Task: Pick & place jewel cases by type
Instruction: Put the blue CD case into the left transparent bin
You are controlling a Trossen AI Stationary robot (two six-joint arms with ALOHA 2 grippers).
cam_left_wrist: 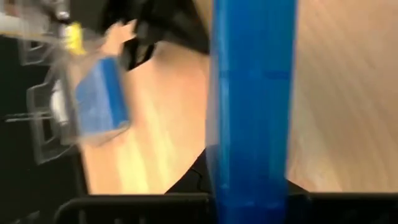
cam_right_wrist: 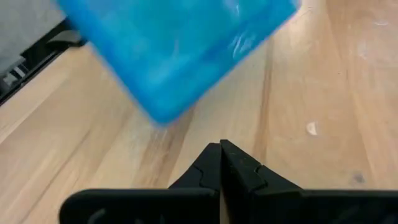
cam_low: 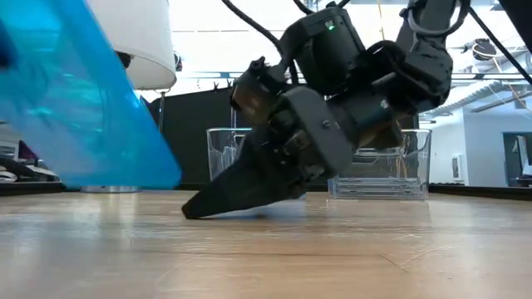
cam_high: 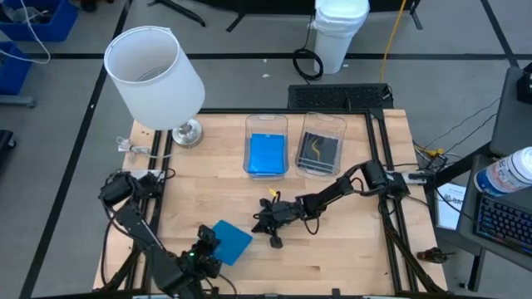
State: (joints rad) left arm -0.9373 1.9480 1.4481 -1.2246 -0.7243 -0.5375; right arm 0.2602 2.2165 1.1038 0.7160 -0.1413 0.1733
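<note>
Two clear bins stand side by side at the top centre of the high view's tabletop: the left bin already holds a blue jewel case, the right bin a grey case with a dark insert. So the blue jewel case now in hand, at the lower left of that frame, probably belongs in the left bin.

The left pincer is clenched on one edge of this blue case; in the left wrist view the case stands edge-on between the fingers, and in the low view it hangs tilted with its lower corner near the wood. To do this carry well, lift first so that the corner clears the tabletop, then travel toward the upper middle of the high view. A thin edge grip on slick plastic can slip or swing, so a slow, level move seems wise.

The right pincer lies shut, tips down on the tabletop, at the frame's centre, roughly between case and bins. Pass to its left, level the case over the left bin, and release low.
</note>
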